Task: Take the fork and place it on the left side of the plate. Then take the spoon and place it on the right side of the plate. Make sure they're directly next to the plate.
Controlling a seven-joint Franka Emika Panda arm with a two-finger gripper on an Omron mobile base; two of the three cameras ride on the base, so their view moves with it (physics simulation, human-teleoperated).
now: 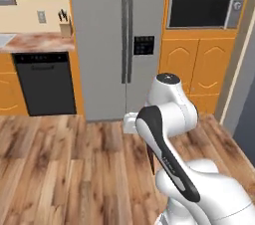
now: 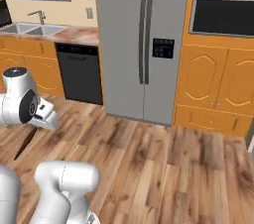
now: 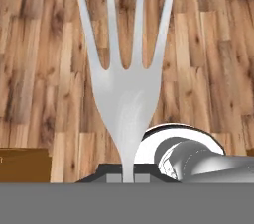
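The gripper (image 3: 129, 178) is gripping the fork (image 3: 126, 84) with its jaws closed narrowly on the neck of the silver head. In the hand view, the four tines are fanning out toward the top edge of the picture, and the head is narrowing to a thin stem that is running down between the dark finger tips. Wooden floor (image 3: 39, 59) is lying behind the fork, well below it; nothing is supporting the fork other than the gripper.

In the right base view, the hand is hanging at the left edge of the picture, above the floor (image 2: 163, 168), and a slim dark bar, apparently the fork's black handle (image 2: 25, 143), is slanting down and to the left beneath it. In the left base view, a similar thin dark bar (image 1: 150, 162) is showing just beside the forearm, largely hidden by the arm.

The base is facing a grey double-door refrigerator (image 1: 117, 40). A black dishwasher (image 1: 44, 82) is sitting under a stone-patterned counter (image 1: 37, 42) to its left. Orange cabinets (image 1: 199, 67) with a built-in microwave (image 1: 204, 10) are standing to its right. A sink (image 2: 30, 28) is set in the counter in the right base view.
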